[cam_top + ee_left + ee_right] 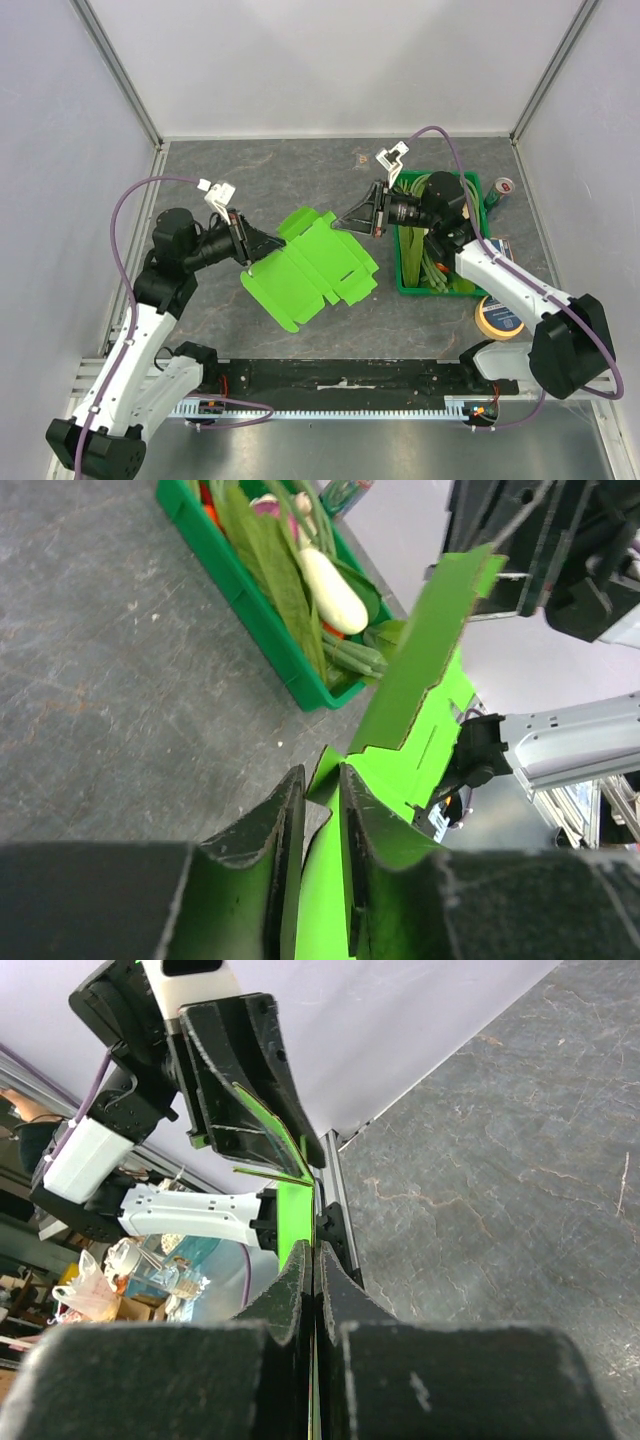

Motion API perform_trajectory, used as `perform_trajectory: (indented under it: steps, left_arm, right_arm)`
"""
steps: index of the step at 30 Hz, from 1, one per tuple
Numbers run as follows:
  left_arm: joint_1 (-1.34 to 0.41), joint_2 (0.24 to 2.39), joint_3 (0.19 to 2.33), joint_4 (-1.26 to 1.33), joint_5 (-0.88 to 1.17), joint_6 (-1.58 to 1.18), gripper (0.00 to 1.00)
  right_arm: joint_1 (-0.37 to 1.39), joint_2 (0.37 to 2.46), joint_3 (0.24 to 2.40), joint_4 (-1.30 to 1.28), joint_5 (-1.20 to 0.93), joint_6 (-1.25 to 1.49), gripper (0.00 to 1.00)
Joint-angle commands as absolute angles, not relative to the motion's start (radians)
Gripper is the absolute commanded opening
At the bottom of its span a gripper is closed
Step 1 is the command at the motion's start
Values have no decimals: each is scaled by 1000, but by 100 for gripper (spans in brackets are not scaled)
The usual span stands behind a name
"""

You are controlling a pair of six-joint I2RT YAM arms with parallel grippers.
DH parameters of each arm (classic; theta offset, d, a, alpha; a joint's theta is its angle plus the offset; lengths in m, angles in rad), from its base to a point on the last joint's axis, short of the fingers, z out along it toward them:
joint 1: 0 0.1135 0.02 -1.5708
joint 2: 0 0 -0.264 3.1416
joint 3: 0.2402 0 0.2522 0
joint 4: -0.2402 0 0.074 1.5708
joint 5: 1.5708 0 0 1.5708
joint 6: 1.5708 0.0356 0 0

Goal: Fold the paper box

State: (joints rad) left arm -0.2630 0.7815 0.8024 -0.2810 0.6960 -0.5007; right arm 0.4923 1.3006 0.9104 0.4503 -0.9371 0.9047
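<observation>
Two robot arms hold a paper box (318,265) between them at the centre of a grey table (250,180). The lime-green blank is opened out, its flaps and creases showing.

The right gripper (313,1255) is clenched on the blank's edge at about 1 o'clock. In its wrist view a thin green line of card runs between fingers pressed together.

The left gripper (320,782) reaches in at the blank's 9 o'clock side. Its fingers (285,815) stand only narrowly apart with a corner of card between them. From this angle it is not clear whether the pads are truly clamped on the card or just bracketing it.

Seen from the left wrist, one long panel tilts up from those fingers toward the right arm's grip, its notched brown edge exposed.

At 3 o'clock from the box, just beside it, sits a dark-green crate (403,272) of vegetables (436,262) — long green stalks in the top view, plus a pale white one in the left wrist view. The right arm reaches over it.

A tape roll (497,317) lies at the crate's 5 o'clock. A can (500,189) stands at its 1 o'clock, near the right wall.
</observation>
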Motion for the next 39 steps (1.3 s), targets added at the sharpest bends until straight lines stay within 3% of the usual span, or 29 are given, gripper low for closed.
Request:
perform_trajectory:
  steps: [1, 14, 22, 27, 33, 39]
  left_arm:
    - [-259, 729, 782, -155, 772, -529, 25]
    - [-310, 627, 742, -230, 597, -485, 42]
    - [-313, 597, 709, -284, 520, -476, 41]
    - [-345, 592, 680, -294, 414, -466, 26]
    - [-523, 635, 681, -313, 167, -407, 12]
    - [-575, 721, 701, -357, 55, -347, 12]
  right_arm:
    - [494, 1312, 908, 519, -919, 962, 0]
    - [541, 1405, 899, 457, -775, 1042, 0]
    - [558, 1417, 911, 394, -739, 1017, 0]
    - [574, 1433, 917, 382, -716, 1022, 0]
    - [587, 1450, 925, 377, -672, 1054, 0]
    - [595, 1466, 925, 370, -632, 1062, 0]
